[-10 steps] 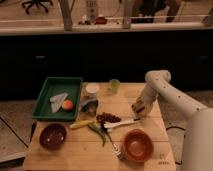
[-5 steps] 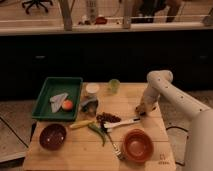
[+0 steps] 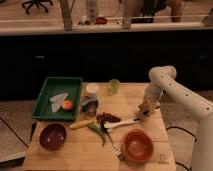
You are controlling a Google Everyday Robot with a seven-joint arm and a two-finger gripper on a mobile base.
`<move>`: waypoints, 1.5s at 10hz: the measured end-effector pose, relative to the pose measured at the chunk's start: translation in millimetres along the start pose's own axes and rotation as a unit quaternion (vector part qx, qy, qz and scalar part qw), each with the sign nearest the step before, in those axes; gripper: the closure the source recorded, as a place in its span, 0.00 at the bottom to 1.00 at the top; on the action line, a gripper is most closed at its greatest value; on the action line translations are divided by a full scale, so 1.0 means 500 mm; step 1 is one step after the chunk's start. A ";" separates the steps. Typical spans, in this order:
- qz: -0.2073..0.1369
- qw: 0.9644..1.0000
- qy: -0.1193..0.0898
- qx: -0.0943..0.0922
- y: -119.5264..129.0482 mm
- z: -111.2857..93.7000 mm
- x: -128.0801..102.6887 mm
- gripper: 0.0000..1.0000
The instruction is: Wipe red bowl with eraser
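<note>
Wooden table [image 3: 85, 150] is backed by a dark counter [image 3: 75, 55].
Gripper [image 3: 145, 110] is seen shut by the right edge; red bowl [image 3: 137, 145] is placed near the front.

You've got the red bowl [image 3: 138, 145] orange-red, glossy inside. Second bowl [image 3: 53, 136] is dark maroon. Tray [image 3: 72, 89] is green and holds an orange ball [image 3: 67, 104]. Table [image 3: 132, 95] is pale wood. Your white arm [image 3: 172, 90] ends in a pale gripper [image 3: 145, 111], low over the table's right side.

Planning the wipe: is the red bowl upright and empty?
Upright, empty: the red bowl shows its bare inside, opening upward. The hand, shut, sits low behind it.
</note>
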 end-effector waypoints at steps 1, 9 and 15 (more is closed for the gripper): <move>-0.001 1.000 0.002 0.002 0.002 -0.018 -0.008 1.00; 0.010 1.000 0.023 0.017 0.068 -0.079 -0.030 1.00; 0.019 0.999 0.034 0.027 0.126 -0.095 -0.047 1.00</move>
